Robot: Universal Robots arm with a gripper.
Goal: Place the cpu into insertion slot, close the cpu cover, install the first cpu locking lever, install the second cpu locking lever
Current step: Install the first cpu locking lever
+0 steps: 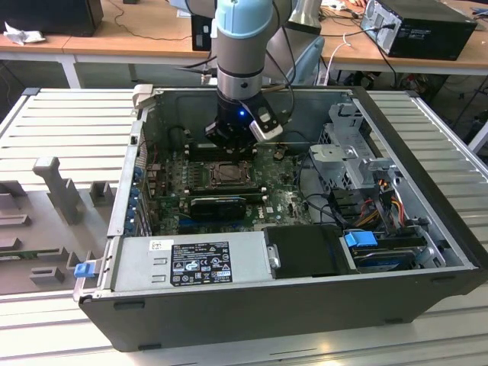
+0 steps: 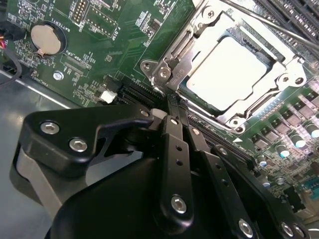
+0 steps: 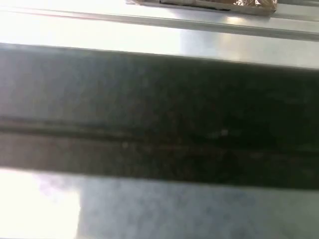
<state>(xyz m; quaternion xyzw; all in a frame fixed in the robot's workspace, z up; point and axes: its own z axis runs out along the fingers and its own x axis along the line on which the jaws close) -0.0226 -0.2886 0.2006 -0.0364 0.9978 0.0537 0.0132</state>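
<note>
Cpu (image 2: 227, 69) seated under closed cpu cover (image 2: 197, 37), just beyond end effector (image 2: 172, 112) tips.

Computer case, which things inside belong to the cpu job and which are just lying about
Job: cpu seated in the insertion slot; cpu cover down over it; gripper at the cover's corner.
Lying about: coin battery, power supply, drive cables.

A ribbed, pale grey metal tabletop (image 1: 72, 126) fills most of the exterior view, its slats running across the frame. An open computer case (image 1: 305, 305) lies on its side directly on it, in the centre and right of the frame. At the left edge, grey block-shaped fixtures (image 1: 53, 187) stand on the slats, just beside the case. Along the top of the frame runs a wooden bench (image 1: 137, 34).
</note>
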